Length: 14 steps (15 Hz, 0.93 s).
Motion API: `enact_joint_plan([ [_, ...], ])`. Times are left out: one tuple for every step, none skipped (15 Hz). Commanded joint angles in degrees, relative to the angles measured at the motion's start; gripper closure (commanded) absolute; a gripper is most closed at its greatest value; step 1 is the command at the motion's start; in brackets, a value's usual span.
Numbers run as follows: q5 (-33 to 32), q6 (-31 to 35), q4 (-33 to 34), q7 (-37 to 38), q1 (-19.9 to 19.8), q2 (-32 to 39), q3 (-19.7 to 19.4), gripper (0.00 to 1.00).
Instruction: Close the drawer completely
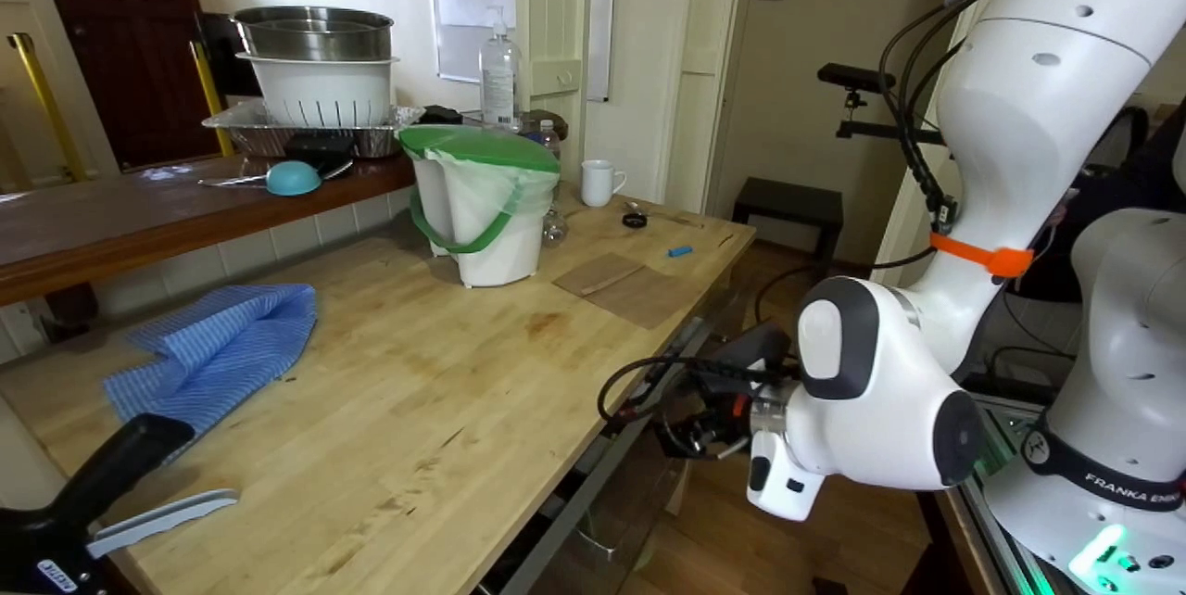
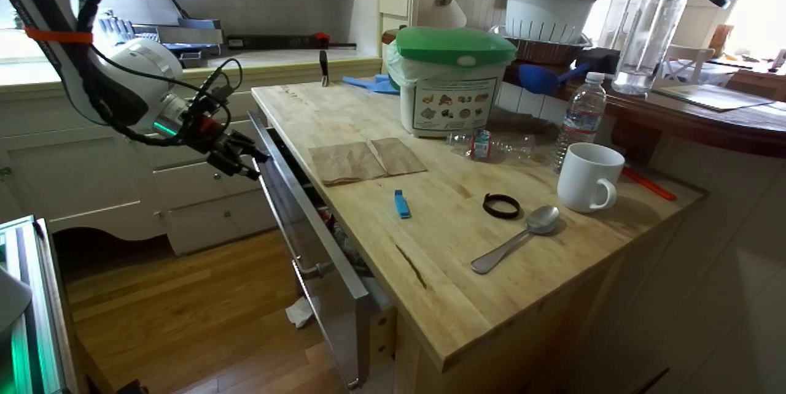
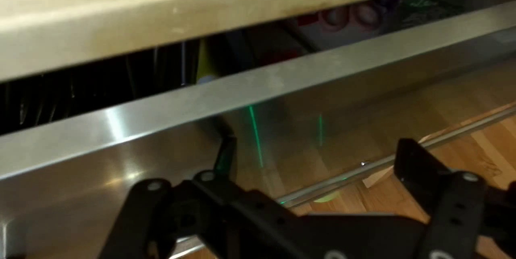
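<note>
The drawer [image 2: 319, 240] stands partly open below the counter, with a narrow dark gap behind its shiny metal front. Its top edge shows in the wrist view [image 3: 258, 91] and in an exterior view [image 1: 582, 507]. Through the gap I see red-handled scissors [image 3: 350, 16] and dim metal utensils; the counter hides the rest. My gripper [image 2: 256, 164] is at the far part of the drawer front. In the wrist view my gripper [image 3: 316, 144] is open and empty. Its left fingertip meets its own reflection and appears to touch the front; the right finger is lower, beside the bar handle [image 3: 360, 167].
The wooden counter [image 2: 454, 191] overhangs the drawer. On it are a green-lidded bin [image 2: 454, 81], a white mug [image 2: 583, 173], a spoon [image 2: 516, 240] and a blue cloth [image 1: 232, 335]. A black-handled tool [image 1: 111, 474] is at its near end. Wooden floor [image 2: 202, 302] lies below.
</note>
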Motion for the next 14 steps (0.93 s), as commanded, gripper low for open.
enact_joint_plan([
  [7.4, -3.4, 6.4, -6.1, -1.0, 3.5, -0.9, 0.00],
  [9.4, -4.5, 7.6, -7.6, -0.9, 4.2, -0.9, 0.00],
  [12.2, -5.3, 8.1, -9.7, -0.7, 4.6, -0.5, 0.00],
  [15.0, -6.5, 8.3, -11.4, -0.3, 4.9, 0.0, 0.00],
  [18.1, -7.0, 7.4, -13.5, 0.4, 4.6, 1.1, 0.00],
  [20.3, -4.6, 5.6, -15.6, 0.5, 3.5, 2.3, 0.00],
  [22.9, -4.3, 4.4, -17.3, 1.0, 3.0, 3.5, 0.00],
  [25.4, -3.5, 2.7, -19.0, 1.4, 2.0, 4.9, 0.00],
  [26.4, -2.1, 0.6, -19.4, 1.8, 0.1, 6.2, 0.00],
  [27.5, -2.2, -1.4, -18.8, 2.7, -1.7, 7.6, 0.00],
  [29.4, -3.3, -2.9, -16.5, 3.6, -3.2, 8.7, 0.00],
  [31.7, -3.8, -4.9, -13.0, 4.3, -5.7, 9.8, 0.00],
  [36.6, -4.5, -6.8, -10.4, 5.0, -8.5, 10.8, 0.00],
  [40.2, -4.4, -8.2, -9.5, 5.5, -10.5, 11.4, 0.00],
])
